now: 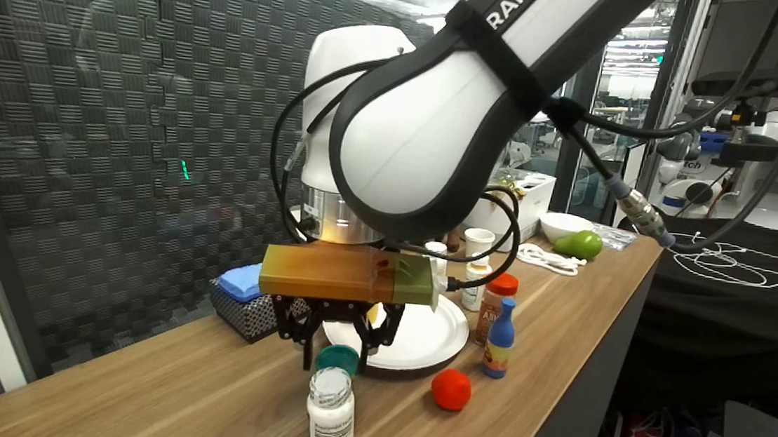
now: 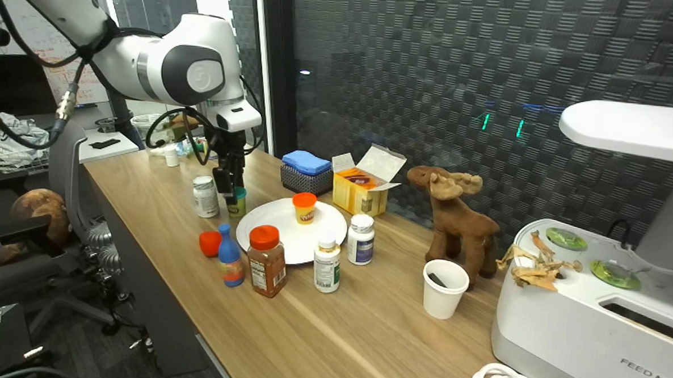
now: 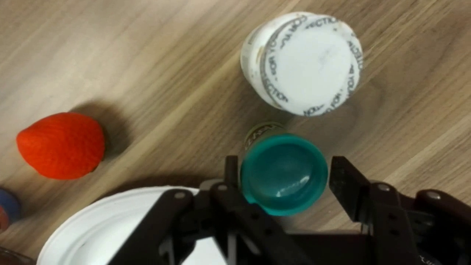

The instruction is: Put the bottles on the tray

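Wooden counter (image 2: 375,350): sides as in an exterior view; open edge along the left, dark panelled wall (image 2: 461,58) at the far right; bare wood borders that left edge.
White plate (image 2: 280,240): flat on the counter; bare surface on its left and near parts.
Gripper (image 1: 335,363): pointing down; jaws apart, astride the green-lidded tub (image 3: 283,176); slim gap at one finger in the wrist view, contact at the other cannot be told.
Red-capped spice jar (image 2: 266,262): upright, long axis vertical; just beside the plate's near-left rim.
Green-labelled white bottle (image 2: 327,268): upright, cap up; just beside the near rim.
Blue bottle (image 2: 230,257): upright, narrow neck up; open wood between it and the left edge.
Dark-labelled white bottle (image 2: 361,244): upright, cap up; just right of the plate.
White pill bottle (image 2: 205,197): upright, cap up; just left of the green-lidded tub, narrow gap between.
Green-lidded tub: on the counter beside the plate's far-left rim; axis vertical, lid up.
Orange-lidded Play-Doh tub (image 2: 305,210): on the plate's far part; upright, lid up.
Red rounded piece (image 3: 62,145): left of the plate, tapered at one end.
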You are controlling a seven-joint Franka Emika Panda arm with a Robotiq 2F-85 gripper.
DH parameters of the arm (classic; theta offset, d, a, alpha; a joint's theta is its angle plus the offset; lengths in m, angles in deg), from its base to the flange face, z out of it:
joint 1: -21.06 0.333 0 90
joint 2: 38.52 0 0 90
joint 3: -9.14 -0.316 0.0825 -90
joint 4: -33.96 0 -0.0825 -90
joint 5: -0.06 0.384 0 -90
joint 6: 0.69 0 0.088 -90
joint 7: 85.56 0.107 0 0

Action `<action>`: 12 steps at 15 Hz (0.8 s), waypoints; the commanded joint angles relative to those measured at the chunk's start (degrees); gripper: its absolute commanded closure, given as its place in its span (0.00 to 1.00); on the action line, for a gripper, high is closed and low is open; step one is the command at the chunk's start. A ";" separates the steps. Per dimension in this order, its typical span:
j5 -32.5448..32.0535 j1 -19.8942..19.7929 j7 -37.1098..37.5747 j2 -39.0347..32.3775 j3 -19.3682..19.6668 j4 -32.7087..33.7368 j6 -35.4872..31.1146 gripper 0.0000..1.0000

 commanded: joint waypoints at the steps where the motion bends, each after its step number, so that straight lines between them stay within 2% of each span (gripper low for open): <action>1: -0.20 0.59 0.74 1.54 0.33 0.13 0.09 0.65; 2: -0.58 0.78 1.06 2.14 0.48 -0.26 0.06 0.71; 4: 1.09 0.08 0.25 3.09 -0.35 -0.32 0.46 0.72; 9: 0.81 -1.08 1.11 6.22 0.54 -0.26 0.08 0.72; 12: 0.78 -2.58 0.31 4.97 1.15 1.02 0.26 0.72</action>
